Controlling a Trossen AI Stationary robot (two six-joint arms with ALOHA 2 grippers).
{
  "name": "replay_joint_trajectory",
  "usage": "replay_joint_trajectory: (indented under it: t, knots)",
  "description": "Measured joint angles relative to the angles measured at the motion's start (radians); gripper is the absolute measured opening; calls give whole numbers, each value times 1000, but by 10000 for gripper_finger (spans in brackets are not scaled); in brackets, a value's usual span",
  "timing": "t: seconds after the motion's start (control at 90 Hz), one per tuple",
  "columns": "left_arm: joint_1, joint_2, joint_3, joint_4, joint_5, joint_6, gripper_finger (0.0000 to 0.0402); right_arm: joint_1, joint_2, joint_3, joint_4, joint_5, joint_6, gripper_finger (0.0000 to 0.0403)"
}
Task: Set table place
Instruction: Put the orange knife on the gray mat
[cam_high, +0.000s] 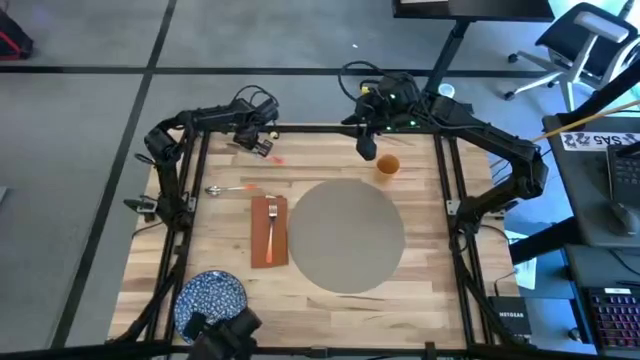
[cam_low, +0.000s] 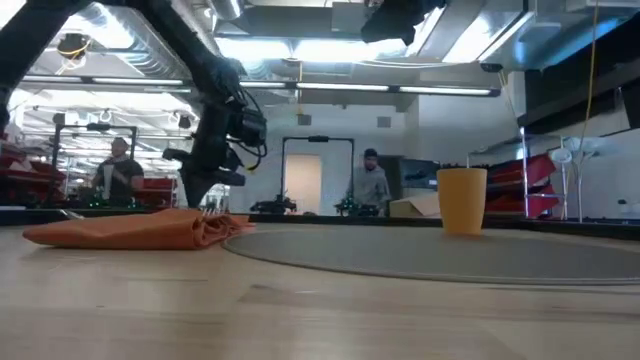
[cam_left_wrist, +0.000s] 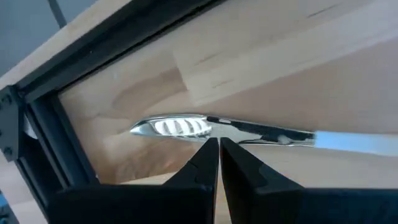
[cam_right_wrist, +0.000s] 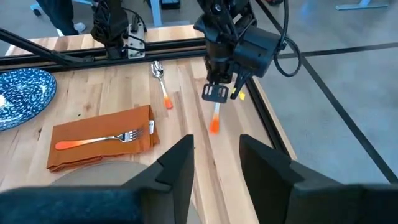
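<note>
On the wooden table (cam_high: 420, 290) lies the round grey-beige placemat (cam_high: 345, 237). To its left a rust-red napkin (cam_high: 268, 232) carries a fork (cam_right_wrist: 93, 141). A spoon (cam_high: 230, 188) lies beyond the napkin. My left gripper (cam_high: 255, 140) hovers near the table's far edge, shut on nothing, just over a knife (cam_left_wrist: 186, 127) with an orange handle (cam_right_wrist: 214, 123). My right gripper (cam_right_wrist: 214, 168) stands open near the far edge, beside an orange cup (cam_high: 388, 165), with nothing between its fingers. My left gripper has its two fingertips (cam_left_wrist: 208, 155) over the knife, about the middle of its silver part. The fingers come from above and lie across the knife. The knife lies flat on the table.
A blue speckled plate (cam_high: 210, 298) sits at the table's near left corner. The orange cup (cam_low: 462, 200) stands upright just beyond the placemat's far right rim. Black frame rails (cam_high: 300, 128) edge the table. People stand in the room behind.
</note>
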Motion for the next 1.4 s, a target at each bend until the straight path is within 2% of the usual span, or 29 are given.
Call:
replay_joint_trajectory:
  t: [0.267,0.933,1.211,1.4]
  knots:
    - [0,0,-61,72,21,2,0,0,0,0,5,0,-11,115]
    - [-21,11,-62,153,83,-5,0,0,0,0,7,0,-10,115]
    - [-105,55,-58,162,97,-53,0,0,0,0,6,0,-8,115]
    - [-165,58,-48,216,167,-92,0,0,0,0,6,-2,-11,115]
